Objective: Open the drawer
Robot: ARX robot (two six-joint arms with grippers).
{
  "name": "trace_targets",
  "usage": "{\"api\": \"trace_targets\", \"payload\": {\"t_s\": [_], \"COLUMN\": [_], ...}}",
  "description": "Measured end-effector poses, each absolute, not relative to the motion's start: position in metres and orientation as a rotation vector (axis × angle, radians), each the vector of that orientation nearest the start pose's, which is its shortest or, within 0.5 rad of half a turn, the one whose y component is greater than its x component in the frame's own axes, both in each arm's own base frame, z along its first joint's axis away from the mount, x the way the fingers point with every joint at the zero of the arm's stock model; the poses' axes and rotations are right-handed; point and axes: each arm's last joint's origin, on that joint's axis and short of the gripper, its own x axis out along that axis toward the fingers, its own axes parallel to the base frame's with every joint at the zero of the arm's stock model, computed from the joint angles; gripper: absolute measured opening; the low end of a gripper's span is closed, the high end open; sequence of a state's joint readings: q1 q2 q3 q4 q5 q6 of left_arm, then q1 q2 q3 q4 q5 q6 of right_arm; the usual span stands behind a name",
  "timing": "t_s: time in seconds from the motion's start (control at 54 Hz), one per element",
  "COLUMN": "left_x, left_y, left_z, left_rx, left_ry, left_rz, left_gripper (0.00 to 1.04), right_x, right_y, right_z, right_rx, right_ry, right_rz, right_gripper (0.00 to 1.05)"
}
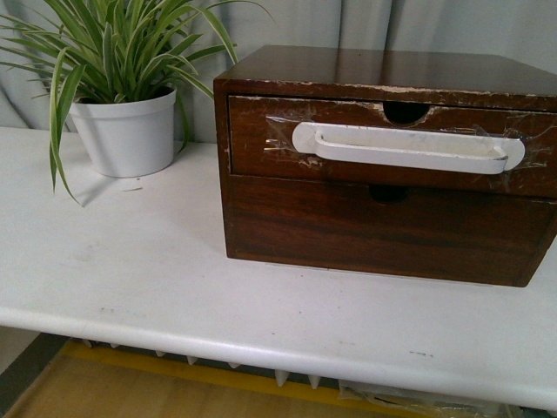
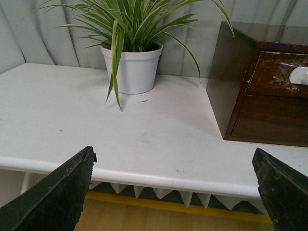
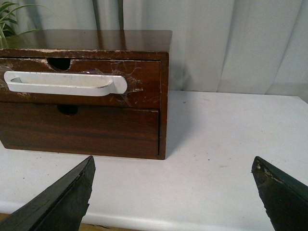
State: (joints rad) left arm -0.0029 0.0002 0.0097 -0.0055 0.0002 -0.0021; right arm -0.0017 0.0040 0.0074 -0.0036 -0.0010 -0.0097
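A dark brown wooden chest [image 1: 383, 70] stands on the white table [image 1: 174, 287]. Its upper drawer [image 1: 261, 144] has chipped edges, a half-round notch [image 1: 406, 111] and a long white handle [image 1: 409, 148] taped on; it is shut flush. It also shows in the right wrist view [image 3: 139, 77] with the handle [image 3: 65, 83], and partly in the left wrist view [image 2: 274, 72]. Neither gripper shows in the front view. My left gripper [image 2: 175, 166] is open and empty at the table's front edge, left of the chest. My right gripper [image 3: 173, 173] is open and empty, short of the chest's right corner.
A plain lower drawer front [image 1: 383, 226] without a handle sits under the upper one. A white pot with a striped green plant [image 1: 126, 131] stands at the back left of the table. A pale curtain [image 3: 231, 43] hangs behind. The table's front edge [image 2: 159, 175] lies below the left gripper.
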Motion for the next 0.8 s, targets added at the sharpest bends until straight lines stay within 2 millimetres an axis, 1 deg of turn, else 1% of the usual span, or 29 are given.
{"api": "trace_targets", "payload": {"t_s": [0.167,0.259,0.333,0.407,0.537,0.667,0.796], "left_x": [0.097,0.099,0.104,0.112,0.131,0.159,0.195], "left_y": [0.0,-0.003,-0.007,-0.016,-0.034,-0.051,-0.072], "left_z": [0.166,0.165,0.165,0.172,0.188,0.203,0.22], "left_rx": [-0.005,-0.064,-0.056,-0.004,0.15,0.336,0.493], "left_ry": [0.002,0.211,0.269,0.286,0.281,0.273,0.259], "left_rz": [-0.004,-0.027,-0.065,-0.154,-0.346,-0.501,-0.638], "left_gripper": [0.99,0.99,0.99,0.99,0.99,0.99,0.99], "right_x": [0.098,0.1,0.105,0.114,0.133,0.16,0.188], "right_y": [0.0,0.001,0.003,0.005,0.005,0.004,0.001], "right_z": [0.165,0.167,0.17,0.177,0.19,0.206,0.223], "right_rx": [-0.011,-0.035,-0.072,-0.13,-0.256,-0.369,-0.455], "right_ry": [0.01,0.176,0.244,0.296,0.385,0.447,0.491], "right_rz": [-0.009,-0.02,0.034,0.104,0.203,0.272,0.334], "right_gripper": [0.96,0.96,0.96,0.96,0.96,0.96,0.96]}}
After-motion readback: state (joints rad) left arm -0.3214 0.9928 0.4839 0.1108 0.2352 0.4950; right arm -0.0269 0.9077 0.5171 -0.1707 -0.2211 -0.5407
